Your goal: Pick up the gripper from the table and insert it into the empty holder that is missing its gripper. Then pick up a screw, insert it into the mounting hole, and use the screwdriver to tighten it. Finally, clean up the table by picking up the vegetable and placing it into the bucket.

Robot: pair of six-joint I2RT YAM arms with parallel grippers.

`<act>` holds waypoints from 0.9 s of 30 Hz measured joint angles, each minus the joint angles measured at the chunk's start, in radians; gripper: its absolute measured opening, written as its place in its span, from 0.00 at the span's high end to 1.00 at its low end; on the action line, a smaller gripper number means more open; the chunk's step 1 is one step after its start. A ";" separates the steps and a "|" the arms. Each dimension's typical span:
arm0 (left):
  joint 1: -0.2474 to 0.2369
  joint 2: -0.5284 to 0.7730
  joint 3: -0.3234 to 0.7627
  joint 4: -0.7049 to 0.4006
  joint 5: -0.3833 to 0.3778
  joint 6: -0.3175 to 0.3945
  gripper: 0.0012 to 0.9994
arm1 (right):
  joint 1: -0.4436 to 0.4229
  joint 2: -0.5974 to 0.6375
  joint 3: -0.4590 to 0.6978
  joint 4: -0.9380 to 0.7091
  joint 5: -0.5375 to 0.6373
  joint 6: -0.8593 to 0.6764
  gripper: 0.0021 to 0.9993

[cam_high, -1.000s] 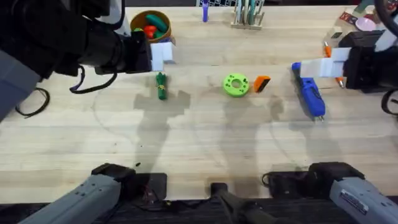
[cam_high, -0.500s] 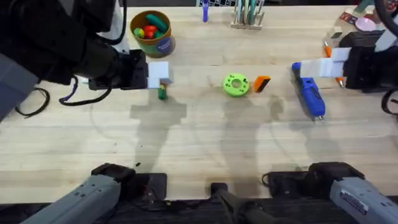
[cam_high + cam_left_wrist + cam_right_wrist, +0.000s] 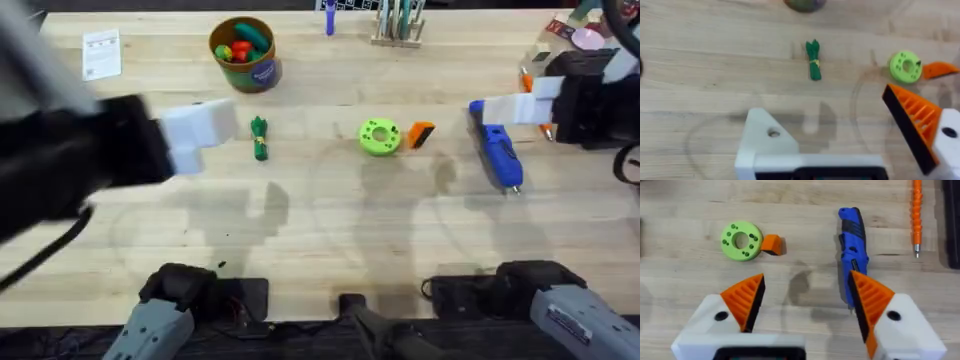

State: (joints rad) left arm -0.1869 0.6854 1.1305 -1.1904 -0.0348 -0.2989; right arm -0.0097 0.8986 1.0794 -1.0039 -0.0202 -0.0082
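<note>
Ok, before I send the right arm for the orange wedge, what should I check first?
1. Orange wedge lies free beside the green disc: ok.
2. Right gripper open and holding nothing: ok.
3. Holder on the left gripper has no pad: ok.
4. Screwdriver on the table, not held: ok.
5. Screw located: cannot tell.
6. Vegetable in the bucket: ok.

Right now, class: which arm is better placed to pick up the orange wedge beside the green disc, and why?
The right arm. Its right gripper has both orange pads, open jaws, and the wedge on the table ahead. The left gripper lacks one pad, showing a bare holder.
</note>
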 joint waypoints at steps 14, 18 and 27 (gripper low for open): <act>0.136 -0.364 -0.410 0.305 0.069 -0.001 0.01 | 0.000 0.000 0.000 0.000 0.000 0.000 0.01; 0.136 -0.455 -0.600 0.524 0.120 -0.001 0.01 | 0.000 0.000 0.000 0.000 0.000 0.000 0.01; 0.136 -0.595 -0.946 0.895 0.274 0.007 0.01 | 0.000 0.000 0.000 0.000 0.000 0.000 0.01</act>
State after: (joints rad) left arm -0.0513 0.0908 0.1845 -0.2958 0.2392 -0.2922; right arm -0.0097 0.8986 1.0794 -1.0039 -0.0203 -0.0082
